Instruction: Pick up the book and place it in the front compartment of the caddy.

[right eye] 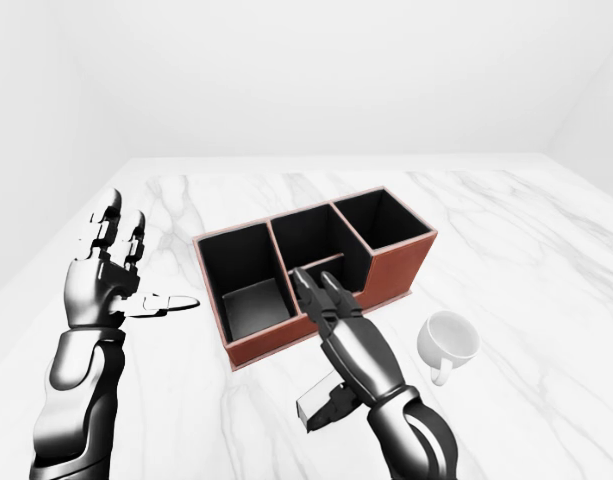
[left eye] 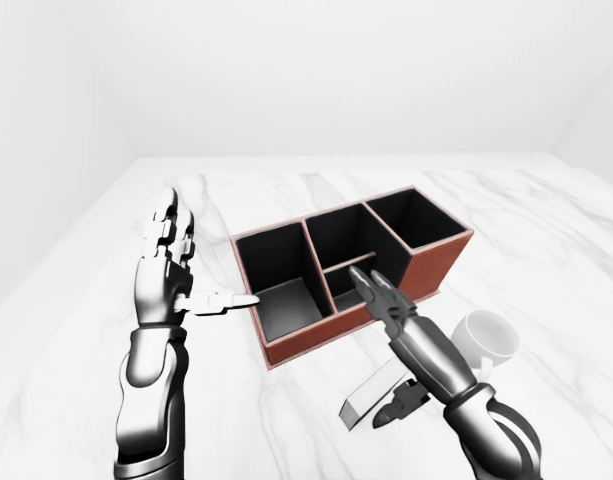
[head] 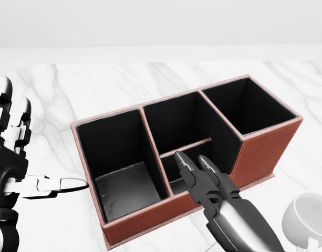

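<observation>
One caddy (left eye: 351, 270), one book (left eye: 378, 392) under right robot hand (left eye: 401, 345); one mug (left eye: 486, 338) beside; left robot hand (left eye: 176, 275) spread wide; marble table (left eye: 546, 240).

A white marble table (left eye: 546, 230) with grey veining carries everything here. The red-brown caddy (left eye: 431, 268) with black compartments stands on it. A white mug (left eye: 489, 338) rests on the marble just right of and below the caddy in the left-eye view, and a white book (left eye: 371, 392) shows below the caddy's lower edge.
</observation>
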Available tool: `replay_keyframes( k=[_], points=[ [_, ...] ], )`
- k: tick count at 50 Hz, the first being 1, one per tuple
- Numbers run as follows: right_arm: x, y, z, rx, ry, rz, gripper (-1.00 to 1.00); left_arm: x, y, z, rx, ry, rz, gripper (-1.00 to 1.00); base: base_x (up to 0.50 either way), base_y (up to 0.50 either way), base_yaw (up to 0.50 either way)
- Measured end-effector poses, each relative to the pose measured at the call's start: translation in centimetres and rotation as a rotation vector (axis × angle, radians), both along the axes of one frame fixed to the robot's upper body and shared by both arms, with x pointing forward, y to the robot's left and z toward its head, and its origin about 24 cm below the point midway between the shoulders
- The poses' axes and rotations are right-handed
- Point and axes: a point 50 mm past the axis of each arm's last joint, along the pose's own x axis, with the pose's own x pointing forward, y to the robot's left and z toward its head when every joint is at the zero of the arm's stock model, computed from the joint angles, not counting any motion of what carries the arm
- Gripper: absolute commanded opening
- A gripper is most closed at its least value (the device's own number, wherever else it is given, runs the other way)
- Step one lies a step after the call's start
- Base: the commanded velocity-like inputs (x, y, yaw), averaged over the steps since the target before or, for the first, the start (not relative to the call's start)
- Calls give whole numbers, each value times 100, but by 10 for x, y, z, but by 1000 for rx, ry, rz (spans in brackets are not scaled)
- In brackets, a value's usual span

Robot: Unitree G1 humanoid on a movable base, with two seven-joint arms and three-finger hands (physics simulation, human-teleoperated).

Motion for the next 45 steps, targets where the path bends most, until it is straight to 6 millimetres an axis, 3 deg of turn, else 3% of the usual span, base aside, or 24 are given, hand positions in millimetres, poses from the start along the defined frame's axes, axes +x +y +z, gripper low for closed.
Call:
replay_keyframes(
  k=[45],
  points=[
    [-3, 10, -18, -40, 7, 26, 100, 0, 0, 0, 4, -1, 3, 95, 0, 0, 0]
  ],
)
